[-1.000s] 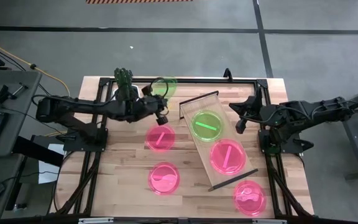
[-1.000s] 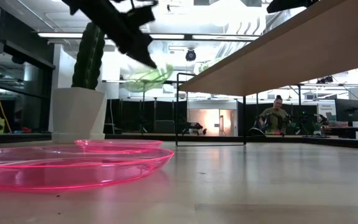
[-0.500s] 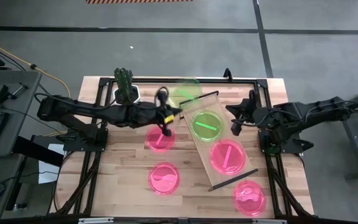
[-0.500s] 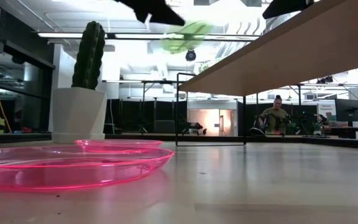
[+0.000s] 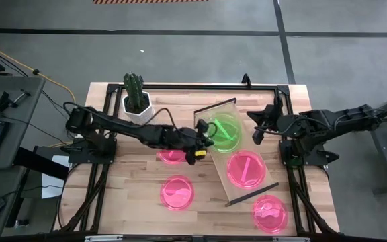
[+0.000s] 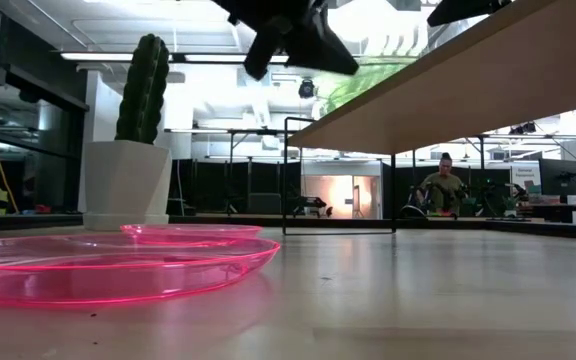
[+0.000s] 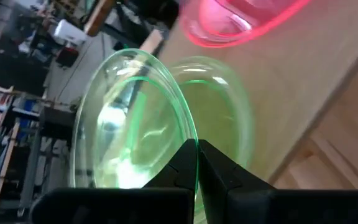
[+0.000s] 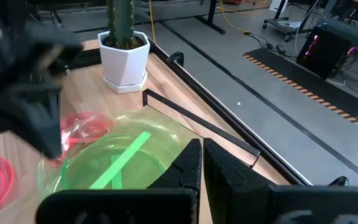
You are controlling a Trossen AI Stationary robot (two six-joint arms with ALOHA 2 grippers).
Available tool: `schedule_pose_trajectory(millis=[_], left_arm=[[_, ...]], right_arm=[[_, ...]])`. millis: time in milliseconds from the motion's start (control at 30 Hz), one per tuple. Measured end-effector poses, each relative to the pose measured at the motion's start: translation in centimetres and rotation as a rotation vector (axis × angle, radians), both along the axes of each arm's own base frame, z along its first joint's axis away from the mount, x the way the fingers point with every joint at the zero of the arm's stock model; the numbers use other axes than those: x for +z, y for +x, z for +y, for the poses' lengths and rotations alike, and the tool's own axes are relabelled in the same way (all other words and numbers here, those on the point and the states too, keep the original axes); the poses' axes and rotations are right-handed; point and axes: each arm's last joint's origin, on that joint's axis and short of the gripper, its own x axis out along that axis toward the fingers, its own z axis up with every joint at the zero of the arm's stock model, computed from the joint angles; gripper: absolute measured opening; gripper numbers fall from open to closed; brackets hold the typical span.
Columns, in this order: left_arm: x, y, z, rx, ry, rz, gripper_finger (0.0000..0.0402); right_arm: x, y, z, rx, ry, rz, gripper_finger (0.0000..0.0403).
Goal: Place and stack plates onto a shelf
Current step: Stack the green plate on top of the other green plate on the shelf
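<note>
My left gripper [image 5: 201, 139] reaches over the shelf [image 5: 237, 153], a light-wood plank raised on legs slantwise above the table, and is shut on a neon green plate [image 7: 132, 124]. That plate hovers over a second green plate [image 7: 225, 109] lying on the shelf's far end. A pink plate [image 5: 246, 168] lies flat on the shelf's middle. Three more pink plates rest on the table [image 5: 177, 192], [image 5: 269, 213], [image 5: 170, 154], the last partly under the left arm. My right gripper [image 5: 256, 132] waits shut beside the shelf's right edge. My left gripper pinches the green plate's rim [image 7: 191, 142] between its two fingers, coming level from the table's left side. The plate is lifted and tilted, standing out beyond the fingertips [image 7: 184, 163] above the other green plate; whether the two plates touch I cannot tell.
A cactus in a white pot [image 5: 135, 101] stands at the table's far left. Black frame rails [image 5: 284, 168] run along the table's edges. The low view shows the shelf's underside [image 6: 468, 80], nearby pink plates [image 6: 118, 265], and a person far off in the room.
My left gripper carried the green plate from beside the cactus toward the table's right and a little nearer, until it stands over the shelf's far end above the other green plate. It stayed shut on the rim. The right arm barely shifted.
</note>
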Motion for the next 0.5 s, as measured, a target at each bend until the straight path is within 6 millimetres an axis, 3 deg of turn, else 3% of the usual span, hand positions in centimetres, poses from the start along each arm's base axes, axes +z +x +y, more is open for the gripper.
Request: schedule_pose_trajectory(millis=[267,500], left_arm=[[-0.8,0.2,-2.0,-0.071,-0.008,0.027,0.0],[-0.8,0.3,-1.0,-0.046,-0.009,0.027,0.0]], right_arm=[[0.0,-0.1,0.0,0.0,-0.001,0.004,0.0],[0.0,-0.1,0.0,0.0,-0.001,0.004,0.0]])
